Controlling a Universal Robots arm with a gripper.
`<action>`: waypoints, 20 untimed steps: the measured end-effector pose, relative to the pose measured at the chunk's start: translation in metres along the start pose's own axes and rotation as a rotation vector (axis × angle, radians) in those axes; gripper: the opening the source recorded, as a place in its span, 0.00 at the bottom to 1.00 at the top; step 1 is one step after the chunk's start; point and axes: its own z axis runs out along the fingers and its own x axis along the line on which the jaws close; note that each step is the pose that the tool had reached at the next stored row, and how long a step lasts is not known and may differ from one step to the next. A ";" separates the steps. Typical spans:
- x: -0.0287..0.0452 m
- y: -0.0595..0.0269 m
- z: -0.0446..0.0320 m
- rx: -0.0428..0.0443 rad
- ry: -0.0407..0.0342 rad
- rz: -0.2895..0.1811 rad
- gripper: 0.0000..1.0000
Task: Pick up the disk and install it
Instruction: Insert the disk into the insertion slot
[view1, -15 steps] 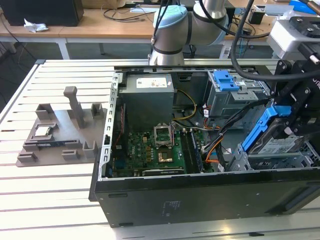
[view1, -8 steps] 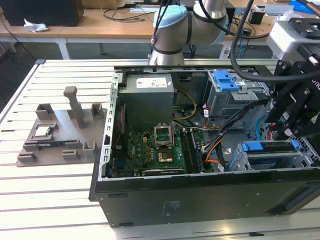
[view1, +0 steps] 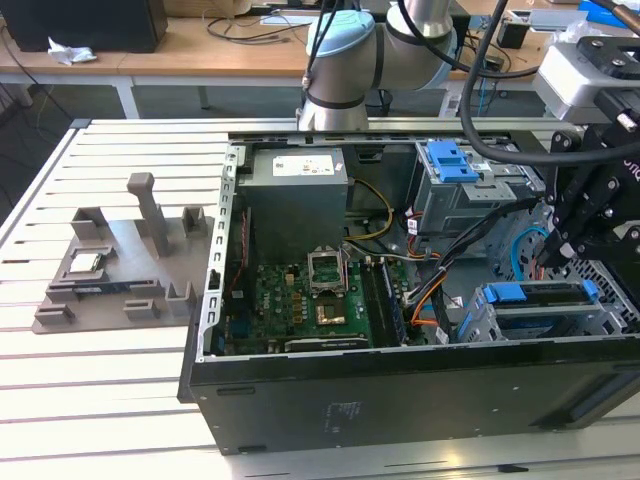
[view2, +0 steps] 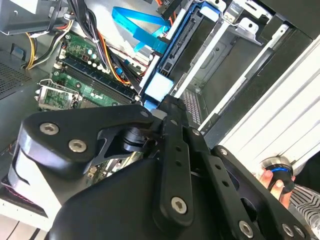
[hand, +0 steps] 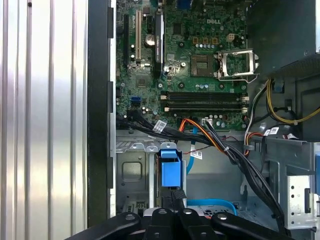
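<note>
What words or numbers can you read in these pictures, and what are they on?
"DELL" can be read on the green motherboard.
White sticker on the grey power-supply box: too small to read.
Pale print on the black case side: blurred.
White tags on the cables: too small to read.
Other tiny white markings on the green motherboard: too small to read.

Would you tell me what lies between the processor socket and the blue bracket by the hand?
In the first wrist view, memory slots and orange and black cables lie between the socket and the bracket.
</note>
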 end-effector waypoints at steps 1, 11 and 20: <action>0.0000 0.0000 0.0001 0.0000 0.0000 0.000 0.11; -0.0178 -0.0306 0.0084 -0.0046 0.0058 0.001 0.11; -0.0211 -0.0393 0.0027 -0.0050 0.0087 0.001 0.11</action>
